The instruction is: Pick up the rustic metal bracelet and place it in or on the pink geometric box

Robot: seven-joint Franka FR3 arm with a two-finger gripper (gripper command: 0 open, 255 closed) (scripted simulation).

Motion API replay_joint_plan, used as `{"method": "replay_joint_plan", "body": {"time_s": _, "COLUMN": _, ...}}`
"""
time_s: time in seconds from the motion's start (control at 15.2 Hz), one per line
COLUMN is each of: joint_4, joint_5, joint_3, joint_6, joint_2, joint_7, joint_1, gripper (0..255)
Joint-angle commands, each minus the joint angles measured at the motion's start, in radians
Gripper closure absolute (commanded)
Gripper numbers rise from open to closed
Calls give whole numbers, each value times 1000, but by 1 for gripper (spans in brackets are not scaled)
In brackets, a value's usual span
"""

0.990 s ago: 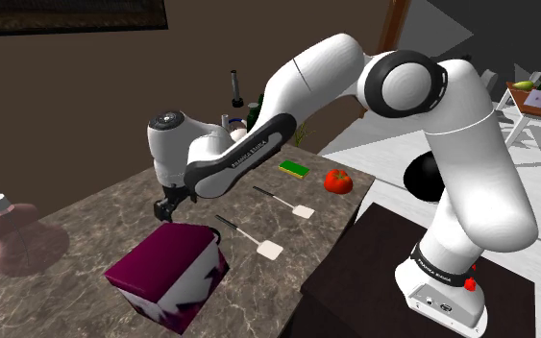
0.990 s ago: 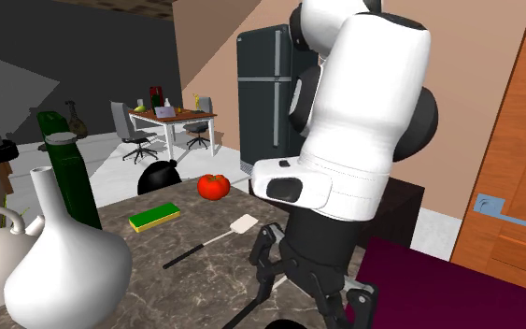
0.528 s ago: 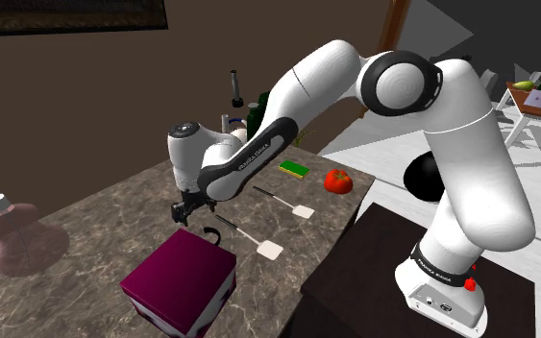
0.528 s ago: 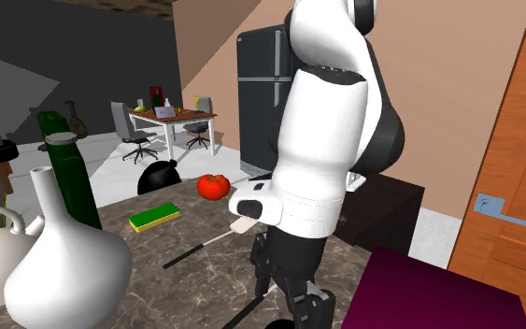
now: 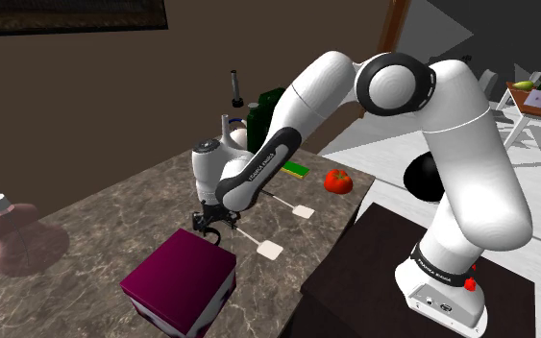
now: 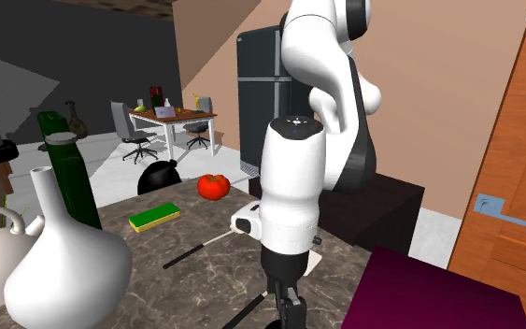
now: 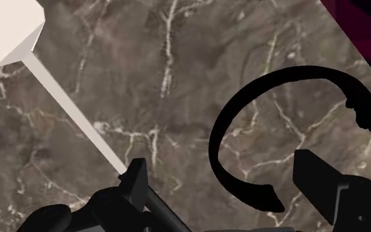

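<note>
— Where's the bracelet point(image 7: 215, 146)?
— It lies flat on the marble worktop point(image 7: 144, 79), toward its stand-side edge, just beside the magenta box point(image 7: 362, 26).
— And the gripper point(image 7: 225, 174)?
— Its fingers are spread wide. The black ring lies between them, touching neither.

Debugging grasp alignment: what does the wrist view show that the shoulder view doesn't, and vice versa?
Wrist, not shoulder: the black bracelet's shape in plain view, an open ring lying flat, with one arc between the open fingers, which do not visibly touch it.
Shoulder, not wrist: the tomato, green sponge, a second spatula, the pinkish-brown bottle and the stand.
Both: the gripper, bracelet, dark magenta box, near white-headed spatula and marble counter.
</note>
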Motion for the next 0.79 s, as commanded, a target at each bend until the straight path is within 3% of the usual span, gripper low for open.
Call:
{"method": "replay_joint_plan", "body": {"time_s": 0.0, "joint_4": 6, "joint_5": -4, "joint_3": -8, "joint_6": 17, "joint_2": 24, "joint_7": 10, "joint_1": 5, "gripper": 0}}
{"method": "replay_joint_plan", "body": {"time_s": 0.73, "joint_4": 20, "joint_5": -16, "joint_3": -20, "joint_6": 43, "joint_2": 64, "joint_7": 18, "joint_1": 13, "gripper": 0}}
